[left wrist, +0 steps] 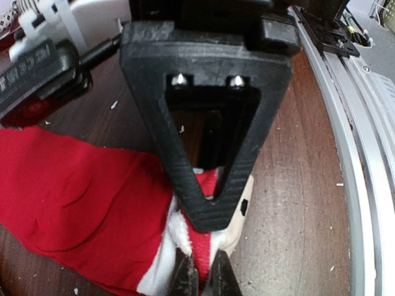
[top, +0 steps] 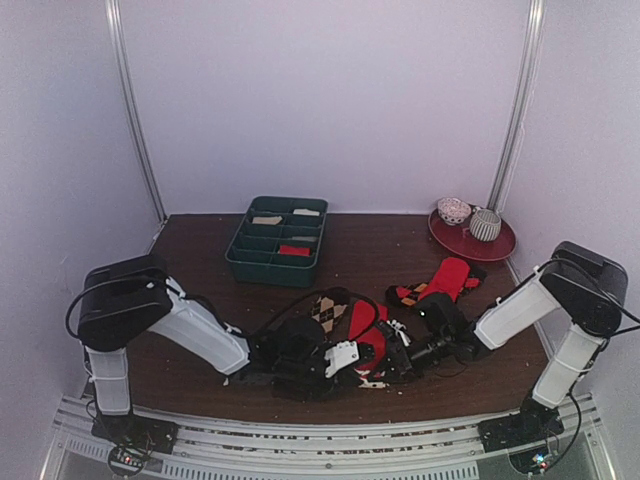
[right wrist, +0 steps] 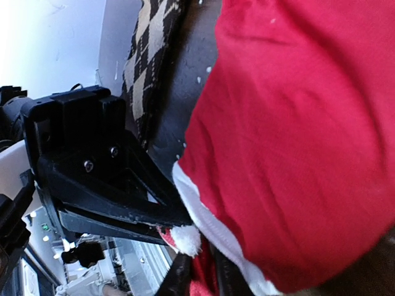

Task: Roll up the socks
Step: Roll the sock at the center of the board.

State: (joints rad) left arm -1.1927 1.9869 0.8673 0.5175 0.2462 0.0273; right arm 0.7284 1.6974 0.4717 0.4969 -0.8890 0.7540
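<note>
Dark wood table [top: 200, 250] under pale walls; a green tray [top: 232, 262] sits at the far middle and a red plate [top: 500, 246] at the far right, and both arms reach in low over the near centre. Right there lie the red socks [top: 366, 322]: bright red, soft and creased, edged by a white striped cuff [left wrist: 162, 262] that bunches at the near end. Just to their left, touching, are the argyle socks [top: 328, 312], dark brown with tan diamonds. A spare red-and-dark pair [top: 445, 278] lies further right.

Now the left gripper [left wrist: 203, 279]; its jaws are pinched together on the white cuff, red cloth squeezed between the tips. The right gripper [right wrist: 202, 280] meets it nose to nose at the same cuff; its jaws stand close with red and white cloth between them, but whether they press or merely bracket it I cannot tell.
</note>
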